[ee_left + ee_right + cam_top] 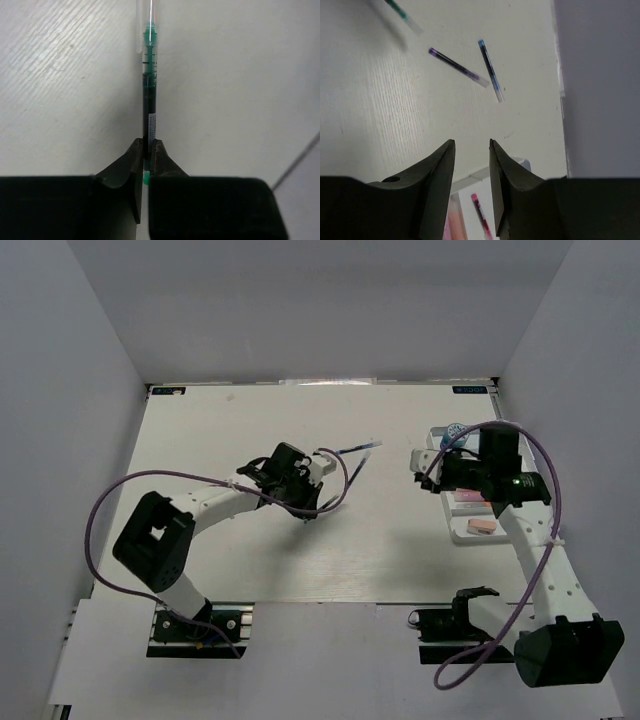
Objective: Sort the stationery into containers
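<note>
A white table (250,560) filled the middle of the top view, its surface matte and marked with a fine straight grain that showed plainly in the left wrist view (60,75). Three plain pale grey-lilac walls closed it in: the back wall (320,310) at 12 o'clock, the left wall (60,390) at 9 o'clock and the right wall (590,360) at 3 o'clock, each rising straight from the table's edge. Small dark labels sat on the far corners, one at 11 o'clock (165,391) and one at 1 o'clock (468,389). At 6 o'clock a lower white ledge (330,660) ran below the tabletop. The light was even and soft, casting only faint shadows.
</note>
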Controlling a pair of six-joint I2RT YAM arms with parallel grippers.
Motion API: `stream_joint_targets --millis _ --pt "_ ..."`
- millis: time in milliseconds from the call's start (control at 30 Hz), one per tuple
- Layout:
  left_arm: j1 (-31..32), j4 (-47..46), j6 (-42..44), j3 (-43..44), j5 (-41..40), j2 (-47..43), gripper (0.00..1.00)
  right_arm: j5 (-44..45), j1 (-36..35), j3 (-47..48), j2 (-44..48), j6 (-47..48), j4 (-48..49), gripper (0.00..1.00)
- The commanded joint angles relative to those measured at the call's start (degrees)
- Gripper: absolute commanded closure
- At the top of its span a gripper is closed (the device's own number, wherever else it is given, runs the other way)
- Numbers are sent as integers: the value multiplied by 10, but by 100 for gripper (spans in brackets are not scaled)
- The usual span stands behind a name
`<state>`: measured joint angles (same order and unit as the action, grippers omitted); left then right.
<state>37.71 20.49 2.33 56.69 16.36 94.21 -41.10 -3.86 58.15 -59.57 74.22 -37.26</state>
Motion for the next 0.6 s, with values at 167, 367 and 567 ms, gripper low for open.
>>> stream_joint_targets --millis 167,367,567 --pt "-42 29 -79 54 354 -20 100 56 -199 -2 5 22 33 59" --pt "-55 -23 -148 42 461 2 100 136 -336 1 -40 33 49 55" --pt "-60 -78 -195 7 514 -9 100 204 -418 -18 -68 77 61 57"
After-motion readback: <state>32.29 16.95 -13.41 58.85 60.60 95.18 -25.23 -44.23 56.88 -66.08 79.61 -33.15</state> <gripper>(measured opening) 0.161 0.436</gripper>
